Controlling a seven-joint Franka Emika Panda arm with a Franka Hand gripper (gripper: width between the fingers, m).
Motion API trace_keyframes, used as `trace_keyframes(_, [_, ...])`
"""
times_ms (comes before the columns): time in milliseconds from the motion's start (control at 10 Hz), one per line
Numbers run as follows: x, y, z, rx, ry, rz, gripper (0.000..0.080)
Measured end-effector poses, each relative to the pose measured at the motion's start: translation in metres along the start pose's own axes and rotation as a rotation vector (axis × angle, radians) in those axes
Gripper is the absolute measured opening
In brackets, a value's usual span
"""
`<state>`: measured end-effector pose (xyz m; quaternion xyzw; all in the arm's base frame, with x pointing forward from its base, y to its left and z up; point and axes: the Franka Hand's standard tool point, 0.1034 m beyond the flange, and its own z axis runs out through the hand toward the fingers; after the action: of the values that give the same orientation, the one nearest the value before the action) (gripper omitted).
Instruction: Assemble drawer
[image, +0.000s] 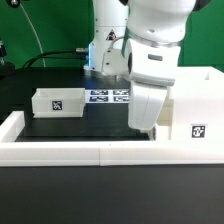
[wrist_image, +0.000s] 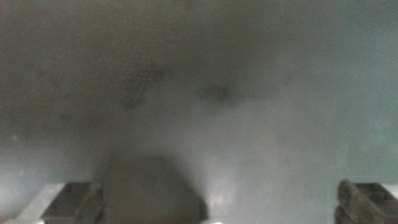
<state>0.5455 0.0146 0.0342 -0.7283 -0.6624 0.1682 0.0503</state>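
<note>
The drawer's big white box housing (image: 192, 98) stands at the exterior view's right, with a square tag on its front. One small white tray (image: 57, 102) with a tag sits on the black table at the left. No second tray shows. My gripper (image: 142, 126) hangs low just left of the housing, close against its side. In the wrist view my gripper (wrist_image: 217, 212) is open, with its dark fingers (wrist_image: 71, 205) wide apart. Only a blurred grey-white surface, very near, lies in front of them. Nothing is held.
The marker board (image: 110, 96) lies flat at the back centre, by the robot's base. A long low white border wall (image: 90, 152) runs along the front and up the left side (image: 12, 128). Black tabletop lies between the tray and my gripper.
</note>
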Motion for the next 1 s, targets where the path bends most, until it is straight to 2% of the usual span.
trace_keyframes(500, [-0.0012, -0.0008, -0.0031, 0.052, -0.019, 0.014, 0.0649])
trace_keyframes(700, [0.0026, -0.0017, -0.0071, 0.052, -0.023, 0.045, 0.0649])
trace_keyframes(900, [-0.0004, 0.0033, -0.0047, 0.021, -0.010, 0.033, 0.0649])
trace_keyframes(1000, [-0.0008, 0.0024, -0.0043, 0.025, -0.012, 0.034, 0.0649])
